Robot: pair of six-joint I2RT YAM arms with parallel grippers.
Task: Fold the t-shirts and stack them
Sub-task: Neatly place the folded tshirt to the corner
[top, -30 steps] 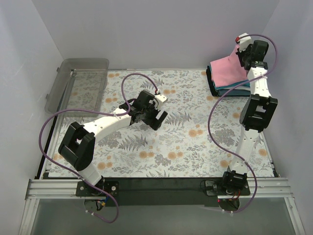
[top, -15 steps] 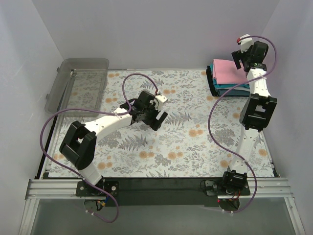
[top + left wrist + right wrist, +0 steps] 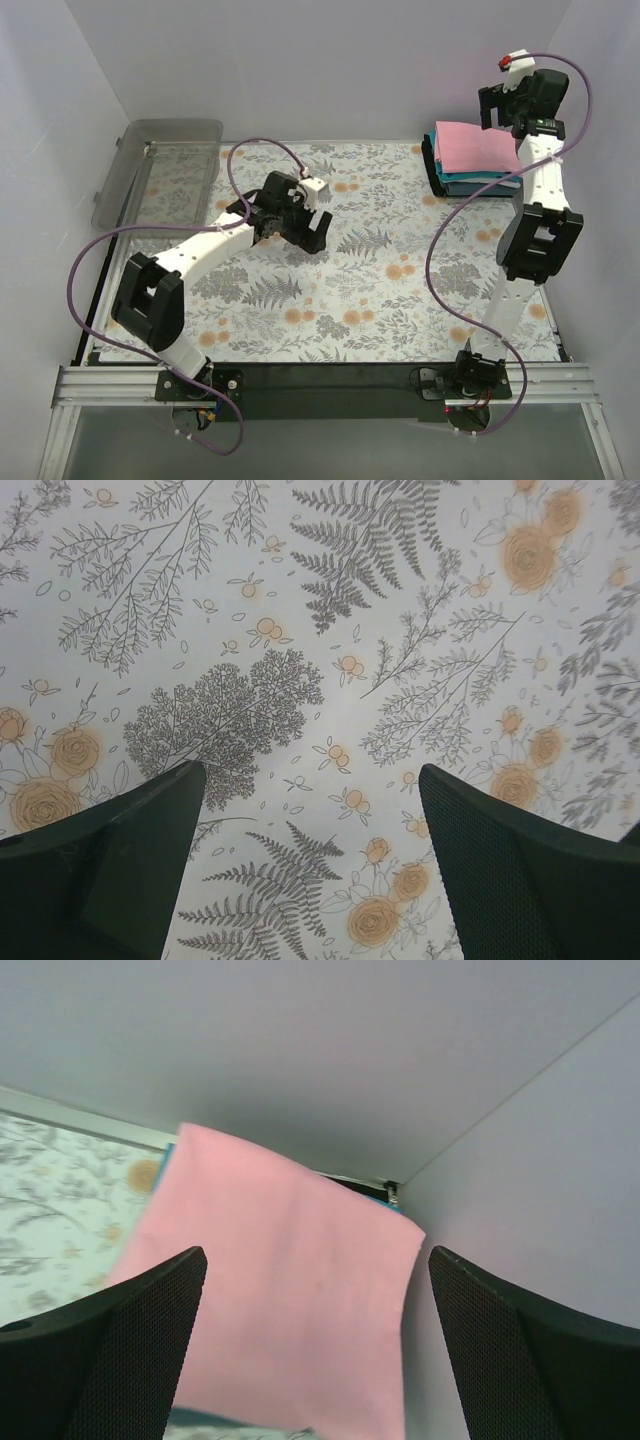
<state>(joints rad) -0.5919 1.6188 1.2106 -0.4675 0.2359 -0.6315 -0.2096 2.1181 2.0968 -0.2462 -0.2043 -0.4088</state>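
The folded t-shirts form a stack at the table's back right corner, with the pink one (image 3: 470, 147) flat on top, teal layers (image 3: 482, 183) under it and a dark edge (image 3: 429, 160) on the left side. My right gripper (image 3: 497, 110) hovers above the stack's far right side, open and holding nothing. In the right wrist view the pink t-shirt (image 3: 290, 1310) lies below and between the spread fingers of my right gripper (image 3: 315, 1255). My left gripper (image 3: 290, 228) is open over the floral table cloth left of centre. The left wrist view shows my left gripper (image 3: 310, 772) above bare cloth only.
A clear grey bin (image 3: 160, 170) hangs at the table's back left corner. White walls close in the back and both sides, the right wall (image 3: 540, 1160) close to the stack. The floral table cloth (image 3: 380, 280) covers the table. Purple cables loop from both arms.
My right gripper has opened and let go of the pink t-shirt, which now lies flat on the stack, and has risen up and back. The left arm has risen a little.
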